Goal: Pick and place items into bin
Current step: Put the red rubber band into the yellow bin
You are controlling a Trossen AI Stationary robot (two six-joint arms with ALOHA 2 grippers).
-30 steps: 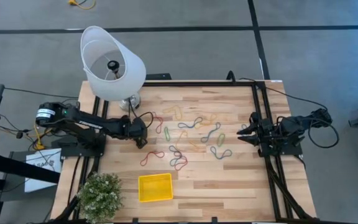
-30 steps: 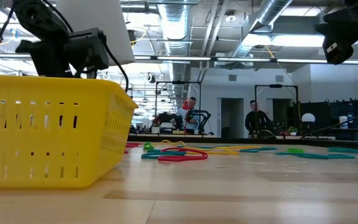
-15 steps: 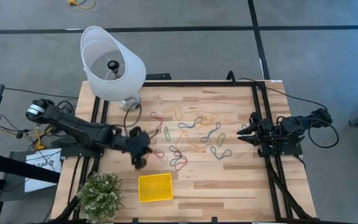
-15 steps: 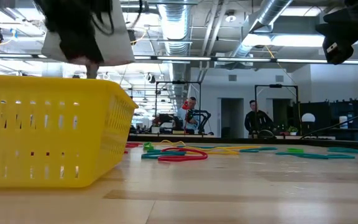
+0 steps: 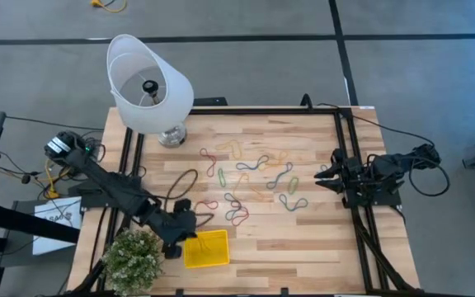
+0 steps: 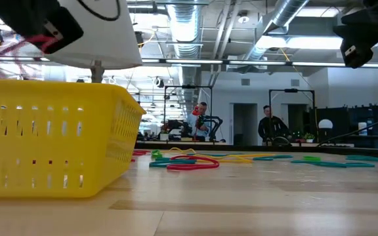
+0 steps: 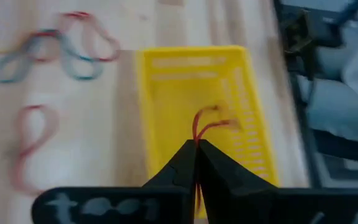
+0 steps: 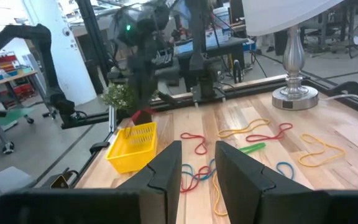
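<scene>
My left gripper (image 5: 186, 237) hovers over the left part of the yellow bin (image 5: 209, 250), shut on a red rubber band (image 7: 211, 123). In the low view that gripper (image 6: 44, 29) is above the bin (image 6: 58, 137), with the band (image 6: 12, 58) blurred beside it. Many coloured rubber bands (image 5: 254, 181) lie flat on the wooden table; some show in the left wrist view (image 7: 55, 46). My right gripper (image 5: 318, 177) waits open at the table's right side, away from the bands; the right wrist view shows its gap (image 8: 197, 165). My left gripper pinches the red rubber band between its two shut fingertips (image 7: 197, 149), coming from above and pointing down. A loop of the band (image 7: 219, 124) sticks out past the fingertips, over the bin's floor. The band is lifted clear of the table.
A white lampshade on a metal base (image 5: 149, 82) stands at the far left corner. A green potted plant (image 5: 132, 257) sits at the near left corner, close beside the bin and my left arm. Black cables (image 5: 180, 177) trail on the table's left part. People stand far behind (image 6: 268, 124).
My left gripper has travelled from the left end of the scattered bands toward the table's near edge, ending above the bin's left part and carrying the red band with it. In the low view it has swept leftward above the bin. The right arm has kept still.
</scene>
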